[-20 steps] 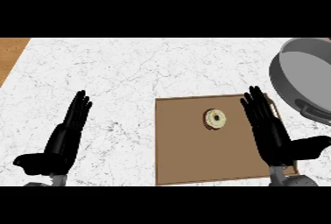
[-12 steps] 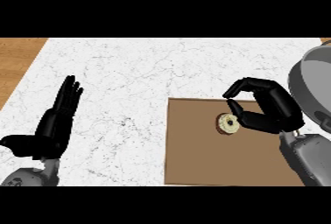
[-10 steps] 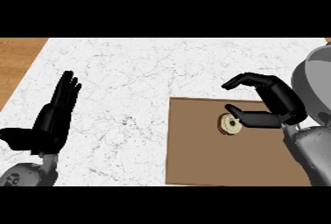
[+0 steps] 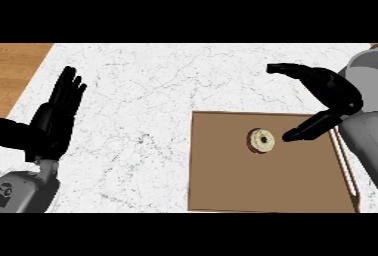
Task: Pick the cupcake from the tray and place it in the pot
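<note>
The cupcake (image 4: 260,140) sits on the brown tray (image 4: 244,190), in the tray's upper half and about midway between its sides. Seen from steeply above, it shows as a small pale round with a darker rim and a dark spot at its centre. Nothing holds it; it rests on the tray's flat surface.

The right hand (image 4: 328,92) hangs above the tray's upper right corner. Its fingers are curled in a hooked arc that reaches toward the view's left, ending over the white marbled counter (image 4: 162,90) just past the tray's far edge. The thumb (image 4: 306,128) points down and left, and its tip comes just beside the cupcake's right edge; whether it touches the cupcake cannot be told from this view. Fingers and thumb stand well apart from each other, with the cupcake below the gap and not closed in by them.

The left hand (image 4: 52,120) rests at the view's left over the counter, flat and open with its fingers straight and pointing away from the robot, well apart from the tray. Its grey forearm shows at the lower left corner.

The pot (image 4: 358,75) shows only as a grey curved part at the view's upper right edge, behind the right hand; part of its inside is seen. A strip of wooden surface (image 4: 22,70) lies beyond the counter's left edge.
</note>
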### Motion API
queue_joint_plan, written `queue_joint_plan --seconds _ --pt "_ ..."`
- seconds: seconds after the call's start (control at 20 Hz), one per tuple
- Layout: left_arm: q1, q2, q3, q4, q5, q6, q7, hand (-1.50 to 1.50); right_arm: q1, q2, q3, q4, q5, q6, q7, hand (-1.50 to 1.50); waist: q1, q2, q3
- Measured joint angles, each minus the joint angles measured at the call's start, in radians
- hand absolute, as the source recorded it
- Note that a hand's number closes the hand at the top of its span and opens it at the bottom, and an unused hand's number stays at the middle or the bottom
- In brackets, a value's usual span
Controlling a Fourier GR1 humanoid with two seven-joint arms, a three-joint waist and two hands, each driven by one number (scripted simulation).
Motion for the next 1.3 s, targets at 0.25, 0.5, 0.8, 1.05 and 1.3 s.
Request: queue_joint_plan --seconds 0.25,0.5,0.8,1.05,1.3 --pt "-0.029 0.002 0.008 0.006 -0.006 0.012 0.038 0.00 -0.118 -0.075 0.090 0.064 0.123 0.053 0.001 -1.50 -0.011 -0.007 -0.002" --pt "-0.021 -0.008 0.008 0.011 -0.017 0.021 0.039 0.00 -0.202 -0.115 0.238 0.038 0.287 0.062 0.018 -1.50 -0.025 -0.015 -0.004" --pt "-0.008 0.001 0.036 0.011 -0.014 0.011 0.048 0.00 -0.249 -0.111 0.396 0.012 0.458 0.048 0.023 -1.50 -0.047 -0.022 -0.005" --pt "0.017 -0.005 0.056 0.003 -0.023 0.000 0.049 0.00 -0.249 -0.076 0.454 0.047 0.545 0.027 0.011 -1.50 -0.059 -0.025 -0.005" --pt "0.001 -0.016 0.081 0.021 -0.035 -0.011 0.063 0.00 -0.230 -0.039 0.465 0.037 0.586 0.032 0.027 -1.50 -0.072 -0.027 -0.005"
